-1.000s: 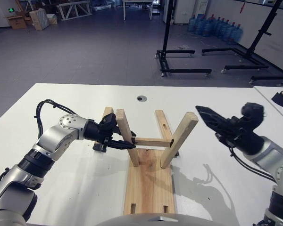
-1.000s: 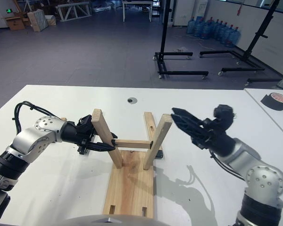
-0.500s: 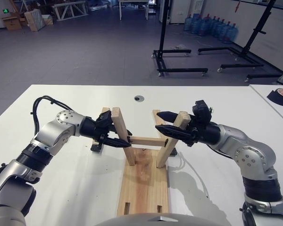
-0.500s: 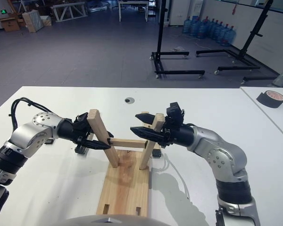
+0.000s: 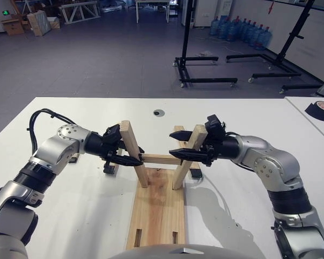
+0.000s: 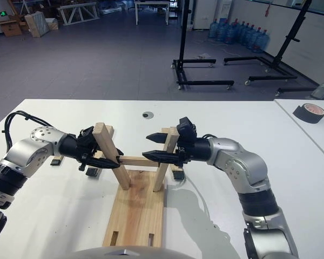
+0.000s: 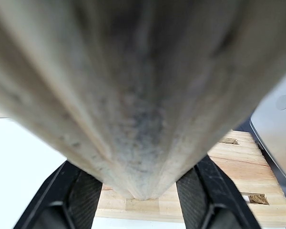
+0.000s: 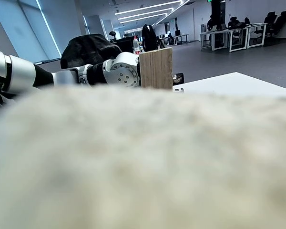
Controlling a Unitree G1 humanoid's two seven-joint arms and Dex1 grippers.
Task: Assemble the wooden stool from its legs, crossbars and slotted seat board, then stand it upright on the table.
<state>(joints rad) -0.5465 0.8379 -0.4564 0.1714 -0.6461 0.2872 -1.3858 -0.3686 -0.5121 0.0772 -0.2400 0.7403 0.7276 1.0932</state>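
Note:
The slotted seat board (image 5: 157, 213) lies flat on the white table (image 5: 70, 216). Two legs stand on its far end, joined by a crossbar (image 5: 159, 158). My left gripper (image 5: 134, 158) is shut on the left leg (image 5: 130, 145), which looms between its fingers (image 7: 81, 200) in the left wrist view. My right gripper (image 5: 173, 144) is open, one finger on each side of the right leg (image 5: 184, 162). The right wrist view looks across that blurred leg to the left leg (image 8: 156, 69).
Another leg (image 5: 178, 130) lies flat behind the standing pair. Small black pieces rest beside the board (image 5: 195, 174) and under the left gripper (image 5: 109, 168). A grommet hole (image 5: 159, 113) sits farther back, a tape roll (image 5: 319, 108) at the far right.
My right arm swung in from the right and brought its open fingers around the right leg. The left gripper kept its hold on the left leg. The head view shifted.

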